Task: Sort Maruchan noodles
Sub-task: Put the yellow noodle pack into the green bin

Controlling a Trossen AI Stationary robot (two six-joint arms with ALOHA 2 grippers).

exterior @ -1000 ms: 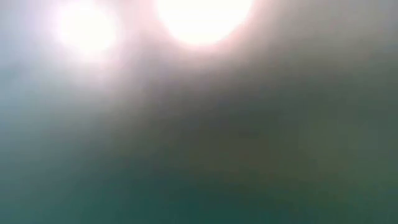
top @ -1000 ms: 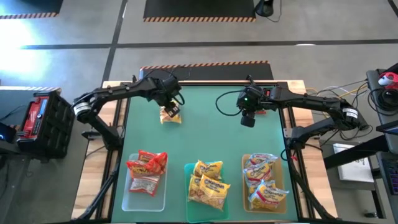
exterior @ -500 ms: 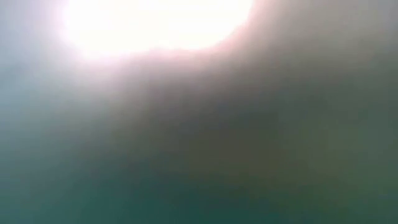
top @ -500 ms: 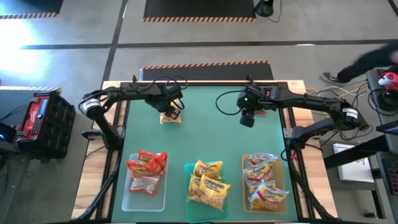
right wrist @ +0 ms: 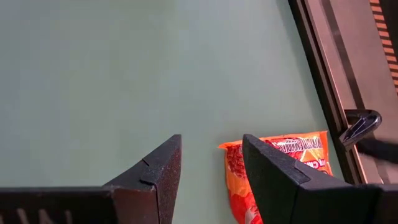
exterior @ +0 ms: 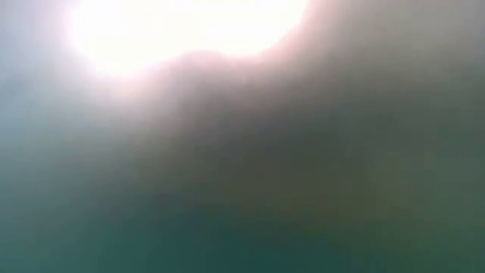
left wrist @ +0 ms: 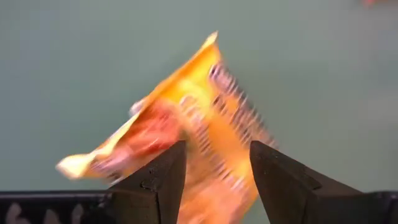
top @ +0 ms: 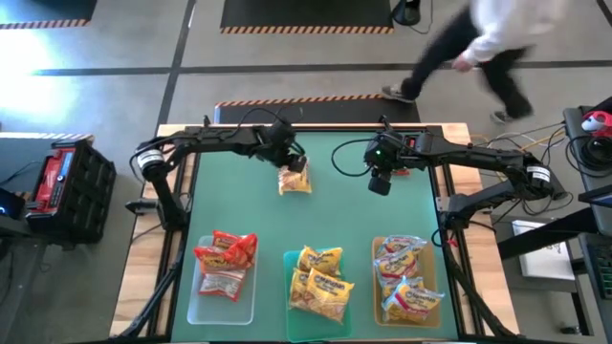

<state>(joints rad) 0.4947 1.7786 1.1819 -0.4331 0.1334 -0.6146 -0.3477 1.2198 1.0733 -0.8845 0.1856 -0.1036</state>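
My left gripper [top: 290, 162] [left wrist: 214, 177] is over the far middle of the green table, shut on a yellow-orange noodle packet [top: 295, 180] [left wrist: 193, 118] with a red label. My right gripper [top: 381, 181] [right wrist: 208, 174] hovers open over the far right of the table. Just beyond it a red-orange packet [right wrist: 280, 165] lies flat on the table, mostly hidden under the arm in the high view. Along the near edge, red packets [top: 228, 253] lie in the clear tray, yellow ones [top: 320, 277] in the teal tray, white-red labelled ones [top: 406, 277] in the amber tray. The low view shows only glare. My left gripper pinches the yellow-orange packet between its two fingers [left wrist: 158, 183], on the part nearest the wrist [left wrist: 214, 165]. The fingers come from above. The rest of the packet sticks out past the fingertips, tilted, one corner [left wrist: 211, 38] pointing away; it shows blurred.
The clear tray [top: 196, 304], teal tray [top: 290, 330] and amber tray [top: 437, 304] stand in a row along the near edge. Bare green mat [top: 325, 215] lies between trays and grippers. A person [top: 478, 43] walks past beyond the far edge. A black crate [top: 62, 186] stands left of the table.
My left gripper has carried the yellow-orange packet toward the table's right, from the far left area to the far middle, staying shut on it. A person has walked into view behind the far edge.
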